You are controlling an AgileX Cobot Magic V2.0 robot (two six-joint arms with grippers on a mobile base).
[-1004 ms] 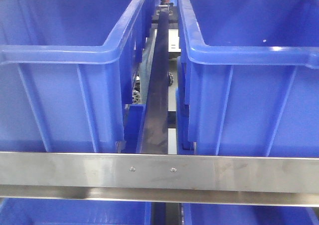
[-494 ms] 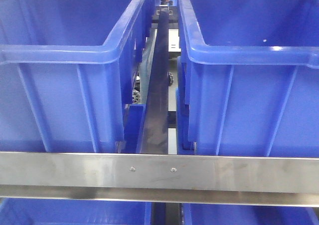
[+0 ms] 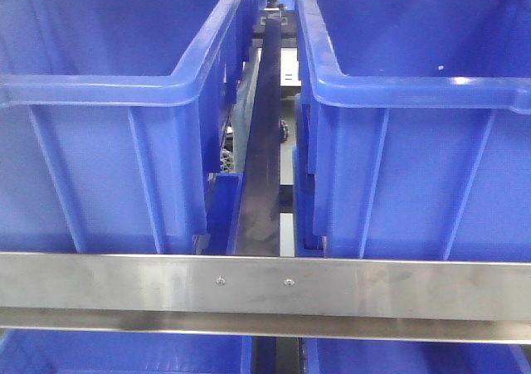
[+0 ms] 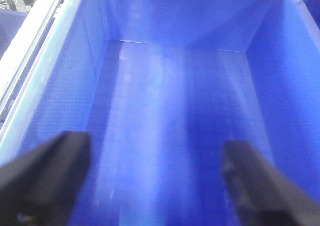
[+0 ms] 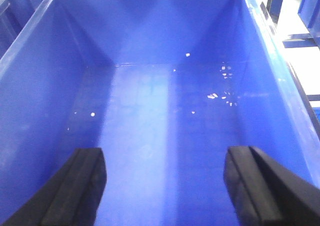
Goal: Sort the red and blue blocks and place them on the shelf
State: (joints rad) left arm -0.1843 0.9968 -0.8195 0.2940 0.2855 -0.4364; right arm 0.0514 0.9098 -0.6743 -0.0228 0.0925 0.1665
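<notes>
The red and blue blocks are out of view in every frame. The shelf shows its brushed-steel front crossbar (image 3: 265, 287) with two small screws across the bottom of the front view. My left gripper (image 4: 157, 156) hangs open over the bare floor of a blue bin (image 4: 165, 110), nothing between its black fingers (image 4: 50, 171). My right gripper (image 5: 165, 171) is also open and empty, above the floor of another blue bin (image 5: 150, 110) speckled with small white flecks. Neither gripper appears in the front view.
Two large blue bins (image 3: 108, 117) (image 3: 415, 117) stand side by side on the rack, with a dark rail (image 3: 264, 142) running back between them. More blue bins (image 3: 124, 353) sit on the level below the crossbar. A white roller track (image 4: 30, 50) runs left of the left bin.
</notes>
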